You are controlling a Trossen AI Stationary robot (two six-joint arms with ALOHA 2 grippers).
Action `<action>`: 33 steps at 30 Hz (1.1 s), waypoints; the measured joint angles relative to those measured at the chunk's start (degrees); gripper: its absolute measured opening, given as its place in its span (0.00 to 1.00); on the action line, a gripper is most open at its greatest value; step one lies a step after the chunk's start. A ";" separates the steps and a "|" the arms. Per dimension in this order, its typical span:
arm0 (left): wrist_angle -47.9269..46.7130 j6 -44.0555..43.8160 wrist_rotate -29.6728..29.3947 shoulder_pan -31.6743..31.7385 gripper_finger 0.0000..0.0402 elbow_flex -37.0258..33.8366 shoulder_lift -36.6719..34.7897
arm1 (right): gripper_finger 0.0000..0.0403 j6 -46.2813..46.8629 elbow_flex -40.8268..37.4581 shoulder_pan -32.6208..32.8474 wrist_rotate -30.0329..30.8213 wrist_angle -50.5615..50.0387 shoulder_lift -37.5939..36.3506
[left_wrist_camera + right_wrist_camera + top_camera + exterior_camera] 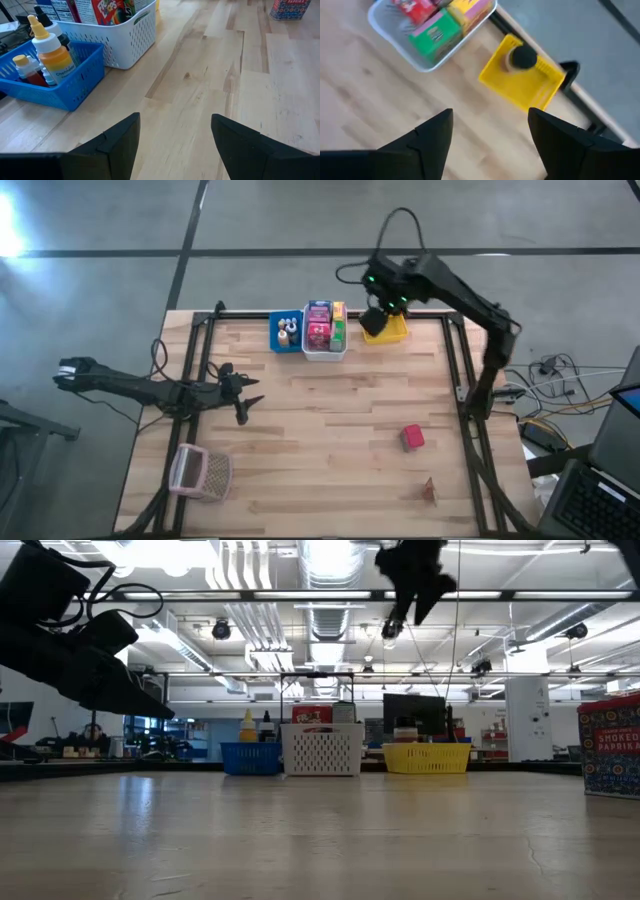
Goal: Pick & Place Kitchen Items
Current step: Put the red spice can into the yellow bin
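**Observer:** Where was your right gripper (490, 135) at that moment?

**Operator:** I had it raised above the far edge of the table, over the yellow bin (392, 328). From its wrist camera I saw both fingers (432, 132) spread wide with nothing between them. Inside the yellow bin sat a dark-lidded jar (521, 58).

**Observer:** And the other bins?

**Operator:** The white bin (322, 348) stood just beside the yellow one, packed with boxes: I could pick out a green box (435, 35), a pink one (318, 333) and a yellow one (465, 6). The blue bin (287, 332) touched the white bin's other side and held small bottles; one with a yellow nozzle (51, 52) stood upright in the left wrist view.

**Observer:** Anything left out on the wood?

**Operator:** A red box (412, 438) stood alone toward the table's right side, well apart from the bins; in the low view its label was partly readable at the picture's edge. A small brownish item (429, 490) lay nearer the front edge; I couldn't tell what it was. The pinkish mesh basket (200, 471) lay at the front left corner.

**Observer:** The left arm?

**Operator:** I had the left gripper (172, 142) parked over the table's left side, jaws moderately apart, empty, pointing across bare wood toward the blue and white bins.
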 joint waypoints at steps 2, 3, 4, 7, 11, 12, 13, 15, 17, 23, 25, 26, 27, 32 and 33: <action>0.02 0.01 0.02 0.02 0.62 0.00 0.00 | 0.61 3.88 -3.49 3.16 -0.87 0.01 -4.24; 0.00 0.00 0.00 0.02 0.62 0.00 0.00 | 0.60 6.26 -5.53 5.03 -1.31 0.01 -6.56; 0.00 0.00 0.00 0.02 0.62 0.00 0.00 | 0.60 9.06 -7.68 7.09 -1.51 0.03 -8.82; 0.00 0.00 0.02 0.02 0.62 0.00 0.00 | 0.58 18.58 -15.25 13.30 -1.80 -0.01 -15.01; 0.01 0.00 0.02 0.01 0.62 0.00 0.00 | 0.59 31.93 -25.23 21.82 -0.98 -0.07 -22.24; 0.02 0.00 0.02 0.01 0.62 0.00 0.00 | 0.60 35.17 -27.51 23.94 -1.03 -0.06 -23.69; 0.00 0.00 0.00 0.02 0.62 0.00 0.00 | 0.61 38.58 -29.78 25.97 -1.09 -0.04 -24.97; 0.00 0.00 0.00 0.00 0.62 0.00 0.00 | 0.64 44.53 -34.23 29.96 -1.19 -0.06 -26.92; 0.00 0.00 0.00 0.01 0.62 0.00 0.00 | 0.68 49.93 -38.38 33.69 -1.19 0.01 -28.39; 0.00 0.00 0.00 0.02 0.62 0.00 0.00 | 0.76 61.36 -48.39 41.97 -3.25 3.20 -29.90; -0.02 0.02 0.00 0.00 0.62 0.00 0.00 | 0.77 63.74 -50.84 43.69 -4.03 6.18 -30.04; -0.04 0.01 0.00 0.01 0.62 0.00 0.00 | 0.78 64.53 -52.10 44.45 -4.74 7.93 -30.07; -0.07 0.00 0.00 0.02 0.62 0.00 0.00 | 0.78 65.21 -53.14 45.15 -5.42 9.76 -30.03; -0.10 0.00 0.01 0.00 0.62 0.00 0.00 | 0.80 68.82 -57.17 47.55 -7.37 13.12 -28.93; -0.11 0.02 0.00 0.00 0.62 0.00 0.00 | 0.81 69.54 -57.76 48.03 -7.97 13.17 -28.39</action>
